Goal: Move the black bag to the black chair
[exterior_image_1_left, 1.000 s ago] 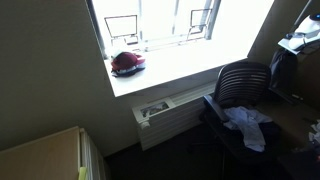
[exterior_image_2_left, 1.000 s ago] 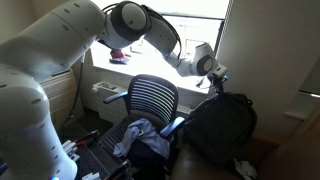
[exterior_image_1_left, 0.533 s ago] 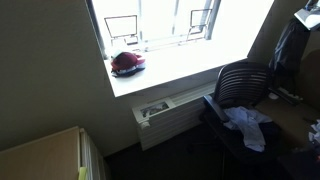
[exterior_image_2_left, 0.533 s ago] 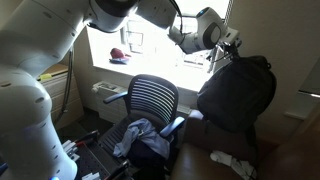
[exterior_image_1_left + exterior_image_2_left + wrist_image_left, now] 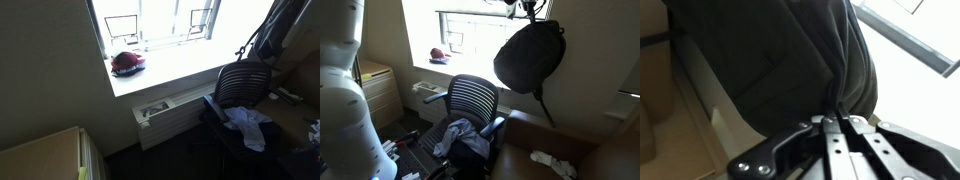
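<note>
Exterior view coverage, left to right: a white arm link (image 5: 340,70) fills the left edge. A wooden cabinet (image 5: 375,85) stands behind it. A red object (image 5: 438,54) rests on the window sill (image 5: 420,64). The black chair (image 5: 472,100) stands at centre with a crumpled cloth (image 5: 460,135) on its seat. The black bag (image 5: 532,55) hangs in the air to the right of the backrest, higher than the seat and apart from the black chair. One strap (image 5: 548,108) trails down from its underside. The gripper (image 5: 528,8) sits at the top edge, directly above the black bag. A white cloth (image 5: 552,160) lies on the surface at lower right.

In an exterior view, the order is:
- wooden cabinet (image 5: 40,155) at lower left
- red object (image 5: 127,63) on the window sill (image 5: 170,78)
- heater unit (image 5: 165,110) below the sill
- black chair (image 5: 243,85) carrying the crumpled cloth (image 5: 248,125)
- black bag (image 5: 278,30), a dark backlit shape above the backrest at upper right

Wrist view: dark fabric of the black bag (image 5: 790,50) fills the upper frame. The gripper (image 5: 836,122) enters from the bottom edge. Its fingers are pressed together and pinch a gathered part of the black bag; whether this is a fold or a handle cannot be told.
</note>
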Controlling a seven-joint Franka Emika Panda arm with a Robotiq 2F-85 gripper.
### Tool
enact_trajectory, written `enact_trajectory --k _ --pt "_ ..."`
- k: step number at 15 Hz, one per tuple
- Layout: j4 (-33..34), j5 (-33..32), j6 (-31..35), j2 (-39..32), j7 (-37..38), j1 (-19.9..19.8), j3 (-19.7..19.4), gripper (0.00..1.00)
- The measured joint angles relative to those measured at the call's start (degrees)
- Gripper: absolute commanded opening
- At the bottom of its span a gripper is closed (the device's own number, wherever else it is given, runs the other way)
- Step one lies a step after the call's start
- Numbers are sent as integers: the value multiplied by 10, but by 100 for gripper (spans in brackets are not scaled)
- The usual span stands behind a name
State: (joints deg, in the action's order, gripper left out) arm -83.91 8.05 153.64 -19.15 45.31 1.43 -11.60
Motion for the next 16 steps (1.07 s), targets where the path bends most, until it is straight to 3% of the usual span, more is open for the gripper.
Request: enact_trajectory --k 3,8,11,16 --pt "-32 73 -101 93 -81 -12 54 1" --pt "-83 178 -342 231 -172 -15 58 1" --pt "-132 213 -433 245 -207 -27 49 1" --pt "-241 212 -455 179 -221 -27 62 1"
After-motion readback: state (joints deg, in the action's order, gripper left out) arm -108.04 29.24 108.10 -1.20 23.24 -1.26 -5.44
